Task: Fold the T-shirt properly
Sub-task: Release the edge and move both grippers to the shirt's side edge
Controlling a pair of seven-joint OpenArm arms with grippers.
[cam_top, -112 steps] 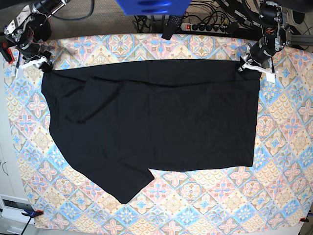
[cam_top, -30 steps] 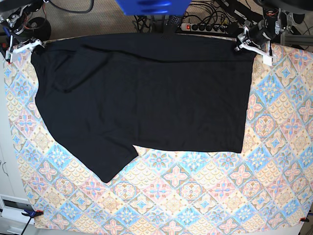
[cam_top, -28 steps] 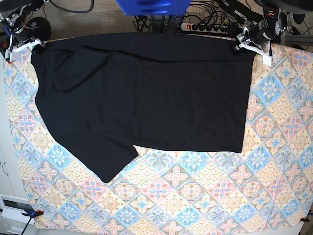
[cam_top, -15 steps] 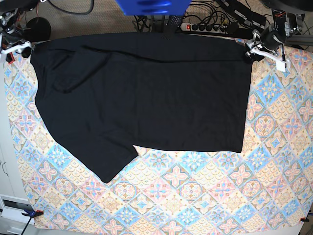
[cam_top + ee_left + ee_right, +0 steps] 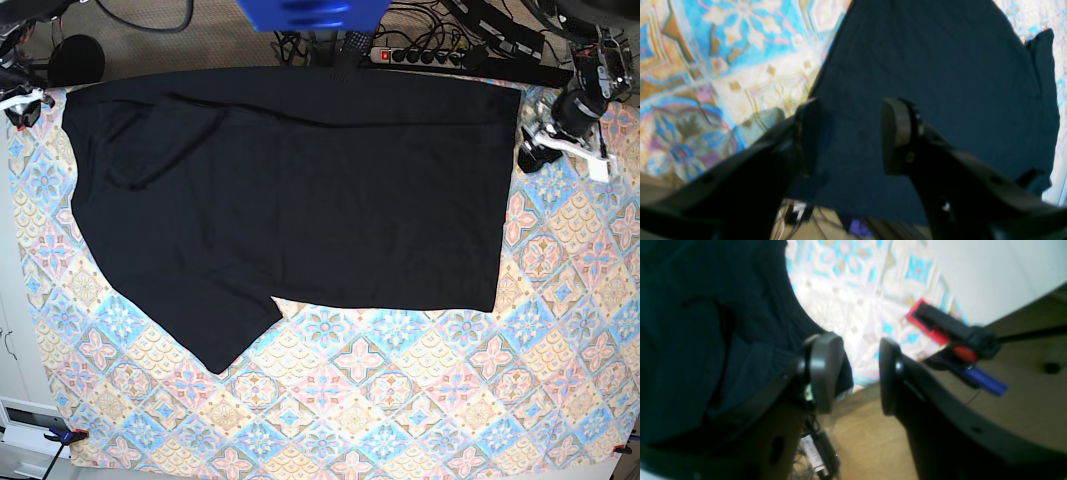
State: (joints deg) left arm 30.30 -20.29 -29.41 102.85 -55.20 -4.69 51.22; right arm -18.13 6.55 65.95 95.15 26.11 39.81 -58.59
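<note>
Beyond table's far edge, T-shirt (image 5: 290, 190) hem

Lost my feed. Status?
Left end effector open, right end effector open, both empty. T-shirt flat on patterned cloth. Nothing obstructing.

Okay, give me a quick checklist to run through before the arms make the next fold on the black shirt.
1. Left gripper released: ok, fingers apart with nothing between them, over the T-shirt.
2. Right gripper released: ok, fingers apart, only floor and cloth edge in the gap.
3. Shirt lying flat: mostly ok; a folded-over sleeve flap with creases shows at the base view's upper left.
4. Shirt fully on the patterned tablecloth: not ok, its far edge reaches the table's back edge.
5. Lower sleeve spread: ok, it points toward the near-left corner.
6. Red and black clamp clear of the right gripper: ok.
</note>
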